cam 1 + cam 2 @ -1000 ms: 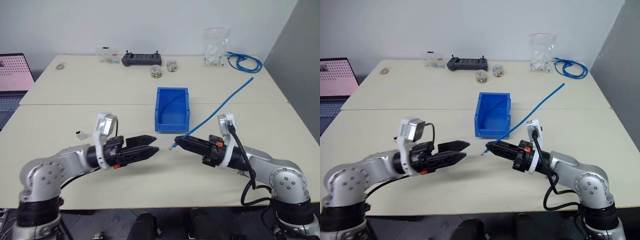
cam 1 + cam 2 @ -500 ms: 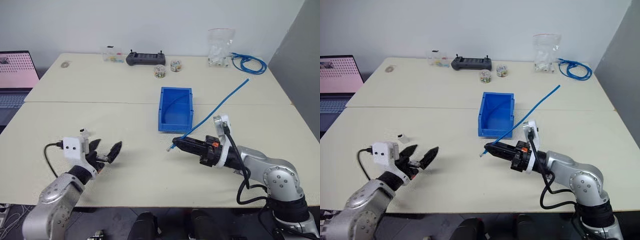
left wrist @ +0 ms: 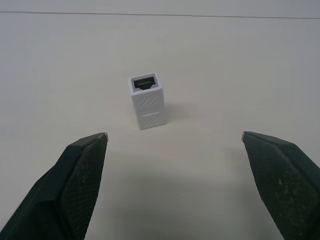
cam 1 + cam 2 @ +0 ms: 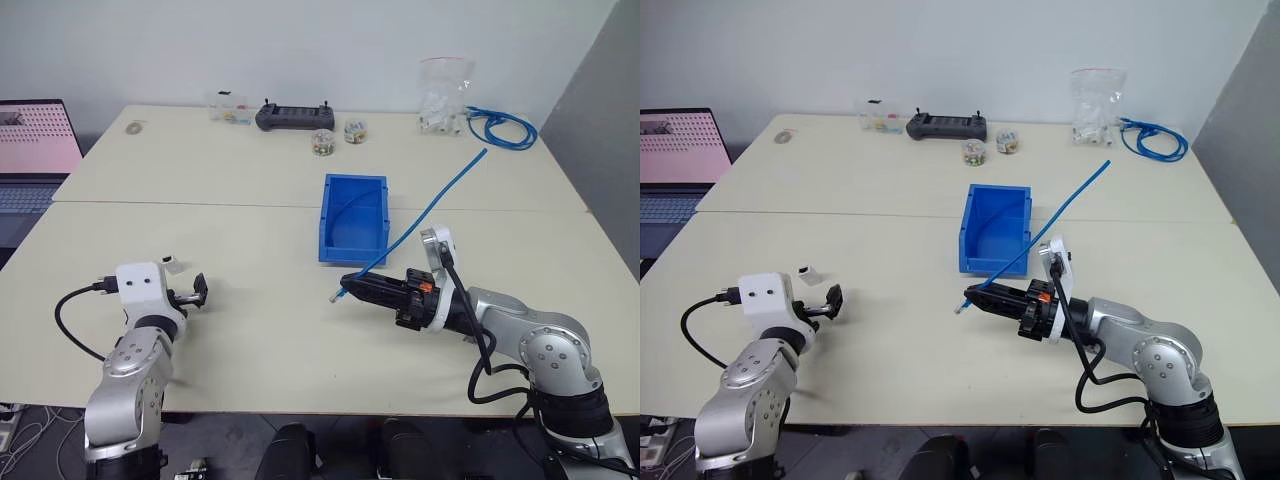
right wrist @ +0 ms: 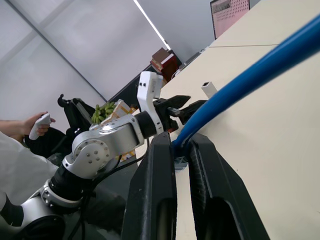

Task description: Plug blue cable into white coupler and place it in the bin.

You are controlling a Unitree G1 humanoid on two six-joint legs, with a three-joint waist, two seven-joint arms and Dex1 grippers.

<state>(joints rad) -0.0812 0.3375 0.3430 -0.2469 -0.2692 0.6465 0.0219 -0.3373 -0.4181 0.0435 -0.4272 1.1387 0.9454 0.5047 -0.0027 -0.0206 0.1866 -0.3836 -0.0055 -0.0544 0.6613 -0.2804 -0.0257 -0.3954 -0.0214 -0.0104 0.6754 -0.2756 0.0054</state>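
White coupler [image 3: 147, 101] stands upright on the counter [image 4: 250, 310] at far left, socket up, untouched. Left pincer [image 3: 180, 175] is spread as wide as it goes, empty, lined up on the coupler with a finger to either side but short of it.

Centre: bin [image 4: 352, 219] is empty of task parts.

Right: right pincer [image 4: 349, 284] is clamped on the blue cable [image 4: 435, 204] just behind its clear plug. The plug points left above the counter; the free end slants up and away past the bin's right side.

Status: cable secured. Coupler not yet grasped, nothing mated, nothing binned. Most of the task remains.
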